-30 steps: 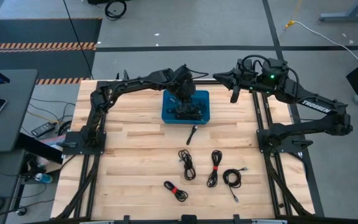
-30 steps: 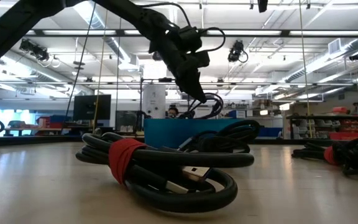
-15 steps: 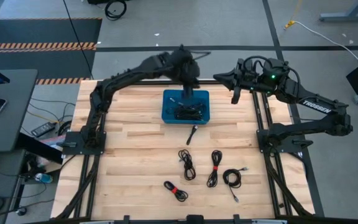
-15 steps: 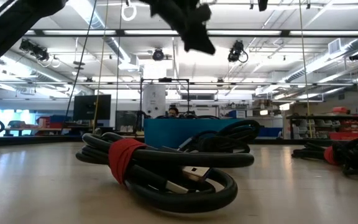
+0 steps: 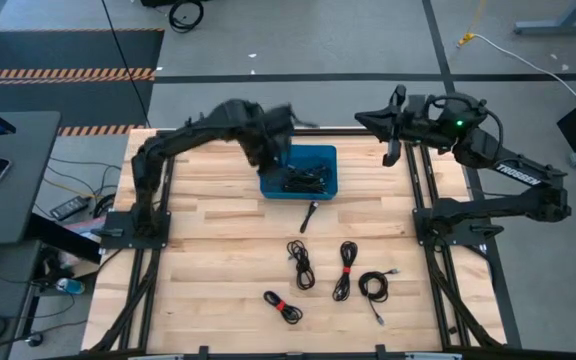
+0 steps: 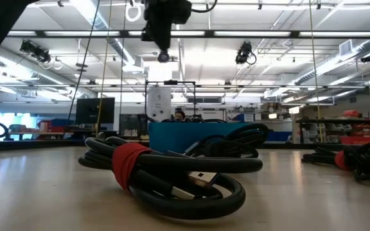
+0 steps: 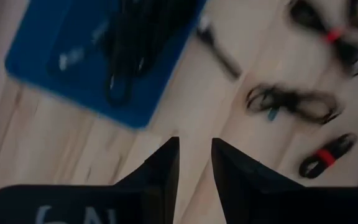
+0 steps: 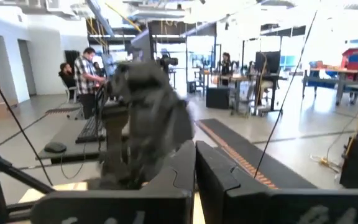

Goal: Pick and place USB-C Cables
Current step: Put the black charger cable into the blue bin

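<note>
Several black USB-C cables (image 5: 301, 180) lie in a blue bin (image 5: 328, 155) at the table's far middle. More bundles lie on the wood nearer the front: a straight one (image 5: 309, 215), a coil (image 5: 300, 262), one with a red tie (image 5: 345, 270), another coil (image 5: 373, 286) and a red-tied one (image 5: 282, 306). My left gripper (image 5: 275, 153) hangs above the bin's left edge, a little open and empty; in its wrist view (image 7: 194, 146) bare wood shows between the fingers. My right gripper (image 5: 392, 150) waits shut and empty in the air off the bin's right side.
The red-tied bundle (image 6: 159, 170) fills the foreground of the low view, with the bin (image 6: 191, 135) behind it. The arms' dark frames run along the table's left and right edges. Bare wood lies left of the bin and at the near left.
My left gripper has risen out of the blue bin and swung toward the table's left edge. The cable loop that showed below it over the bin is gone from it. My right gripper has shifted slightly toward the table's right edge.
</note>
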### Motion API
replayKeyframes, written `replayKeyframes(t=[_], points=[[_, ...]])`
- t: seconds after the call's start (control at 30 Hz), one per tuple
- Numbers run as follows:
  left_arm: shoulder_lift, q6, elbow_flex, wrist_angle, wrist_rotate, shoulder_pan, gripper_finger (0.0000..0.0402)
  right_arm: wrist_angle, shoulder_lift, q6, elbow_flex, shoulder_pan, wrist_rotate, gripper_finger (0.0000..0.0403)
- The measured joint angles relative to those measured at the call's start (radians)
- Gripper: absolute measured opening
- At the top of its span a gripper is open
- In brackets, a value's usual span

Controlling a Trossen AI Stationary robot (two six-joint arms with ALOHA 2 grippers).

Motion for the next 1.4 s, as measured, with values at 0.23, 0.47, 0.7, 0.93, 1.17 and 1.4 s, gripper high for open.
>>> replayKeyframes(t=[0.23, 0.47, 0.7, 0.93, 1.17, 1.4], points=[[0.000, -0.154, -0.112, 0.079, -0.096, -0.140, 0.0101, 0.007, -0.004, -0.001, 0.000, 0.000, -0.021, 0.0019], [-0.001, -0.186, -0.247, 0.337, -0.091, -0.150, 0.0101, 0.006, -0.002, -0.019, 0.000, 0.000, -0.086, 0.0019], [0.000, -0.291, -0.447, 0.601, -0.019, -0.141, 0.0101, 0.006, -0.002, 0.036, 0.000, 0.000, -0.087, 0.0021], [0.000, -0.369, -0.618, 0.832, 0.052, -0.176, 0.0110, 0.005, -0.001, 0.097, 0.000, 0.005, -0.088, 0.0035], [0.000, -0.417, -0.726, 1.066, 0.054, -0.219, 0.0174, 0.002, -0.001, 0.118, 0.000, 0.005, -0.087, 0.0046], [0.001, -0.458, -0.775, 1.066, -0.046, -0.224, 0.0227, -0.035, 0.000, 0.143, 0.000, 0.005, -0.087, 0.0046]])
